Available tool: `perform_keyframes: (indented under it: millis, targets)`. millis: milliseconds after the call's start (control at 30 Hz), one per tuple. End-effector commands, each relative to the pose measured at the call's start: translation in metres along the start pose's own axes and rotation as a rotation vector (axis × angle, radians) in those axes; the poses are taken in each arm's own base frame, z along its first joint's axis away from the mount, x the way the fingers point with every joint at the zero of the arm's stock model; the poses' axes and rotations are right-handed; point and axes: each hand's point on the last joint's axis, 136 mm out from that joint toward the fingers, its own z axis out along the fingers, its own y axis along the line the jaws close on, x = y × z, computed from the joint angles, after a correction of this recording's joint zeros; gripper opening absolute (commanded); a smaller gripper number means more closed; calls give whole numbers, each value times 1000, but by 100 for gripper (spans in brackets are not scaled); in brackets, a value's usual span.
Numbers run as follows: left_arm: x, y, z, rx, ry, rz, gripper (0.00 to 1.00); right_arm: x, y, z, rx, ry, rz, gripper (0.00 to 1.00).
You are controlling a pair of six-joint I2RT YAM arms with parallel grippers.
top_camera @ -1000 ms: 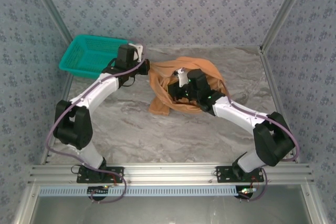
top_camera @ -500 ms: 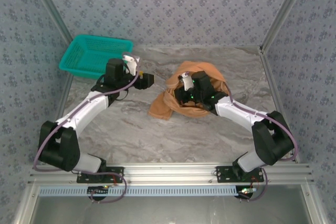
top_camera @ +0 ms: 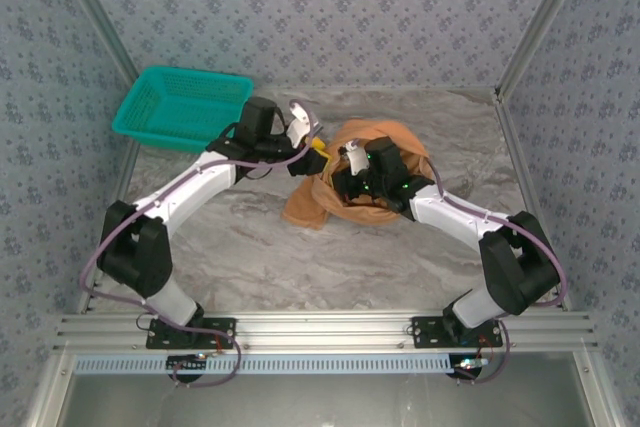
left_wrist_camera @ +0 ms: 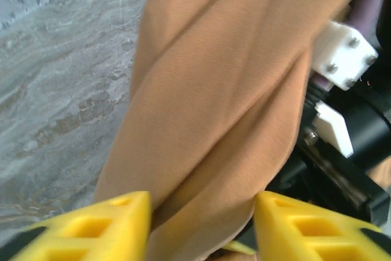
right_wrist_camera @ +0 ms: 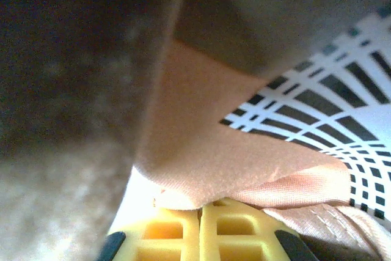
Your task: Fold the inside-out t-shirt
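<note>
- Right gripper (right_wrist_camera: 201, 209): its yellow fingers (right_wrist_camera: 165, 230) are pressed together, clenched on an edge of the shirt (right_wrist_camera: 201, 151) at their tips, deep in the bunched cloth.
- Shirt: a crumpled orange-tan heap on the table (top_camera: 300, 257), just right of centre, with one lobe trailing toward the near left.
- Left gripper (left_wrist_camera: 201, 212): at the heap's left edge, its fingers (left_wrist_camera: 104, 224) stand parted around a hanging fold that touches both. Whether they pinch it, I cannot tell.
- Basket (top_camera: 180, 102): teal, in the far left corner, apart from the shirt.
</note>
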Motion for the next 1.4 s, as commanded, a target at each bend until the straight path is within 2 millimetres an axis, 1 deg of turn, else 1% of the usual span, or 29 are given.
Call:
perform_keyframes:
  millis: [0,33,67,133,200,267,300,367,467,533,600,667,733,767,833,900,933,967,1000,1033,1067,1100,1133,1167,1200,1267,1300,1333,1367]
  targets:
    - [-12,-11,1,92,-8,22,30,-8,4,-9,-1,-25,-31,0]
    - [-15,-11,2,105,-10,17,19,-8,5,-10,-4,-26,-33,0]
    - [-18,-10,2,109,-14,7,11,-9,6,-11,-4,-29,-37,0]
    - [-27,-5,0,108,-39,-23,0,-14,8,-16,-1,-46,-56,0]
    - [-40,14,-6,34,-91,-93,0,-14,13,-21,-6,-44,-82,0]
    - [-54,47,-18,-101,-162,-196,0,-11,24,-24,-27,-37,-118,0]
    - [-57,64,-24,-176,-183,-243,0,-9,29,-25,-37,-29,-135,0]
    - [-57,99,-34,-347,-197,-335,0,-5,45,-26,-66,-15,-182,0]
    - [-47,131,-37,-491,-173,-427,0,-6,65,-24,-94,1,-241,0]
    - [-41,138,-33,-508,-151,-454,0,-13,74,-24,-99,-4,-266,0]
    - [-30,145,-29,-531,-118,-470,0,-25,79,-28,-96,-36,-277,0]
    - [-15,152,-23,-554,-71,-483,0,-40,83,-36,-95,-73,-281,0]
    - [-1,154,-19,-557,-32,-492,0,-58,81,-44,-57,-129,-266,0]
    - [5,153,-16,-543,-23,-498,0,-71,76,-49,-13,-167,-250,0]
    - [10,148,-12,-502,-26,-504,0,-93,63,-57,72,-233,-210,0]
    - [12,144,-10,-453,-43,-518,0,-113,42,-67,220,-280,-167,0]
    - [11,143,-12,-431,-59,-530,0,-122,28,-72,321,-294,-157,0]
    - [11,142,-15,-408,-79,-545,0,-122,17,-74,401,-286,-153,0]
    - [10,143,-18,-392,-100,-558,0,-137,17,-82,439,-314,-157,0]
    - [8,145,-24,-387,-123,-571,0,-140,13,-84,471,-320,-163,0]
    - [9,148,-30,-393,-137,-579,0,-142,15,-85,471,-332,-165,0]
    - [11,152,-35,-416,-136,-578,0,-146,19,-87,445,-353,-168,0]
    - [14,157,-40,-456,-125,-575,0,-148,32,-85,368,-367,-174,0]
    - [21,165,-45,-520,-98,-573,0,-155,46,-87,276,-409,-178,0]
    - [28,172,-49,-581,-69,-569,0,-154,62,-85,168,-450,-191,0]
    - [38,182,-60,-679,-26,-584,0,-161,73,-92,89,-520,-175,0]
    - [40,184,-66,-713,-24,-589,2,-163,72,-94,85,-537,-167,0]
    - [37,181,-72,-723,-42,-586,6,-164,67,-95,110,-548,-150,0]
    - [33,176,-79,-730,-80,-584,16,-164,55,-96,173,-549,-129,0]
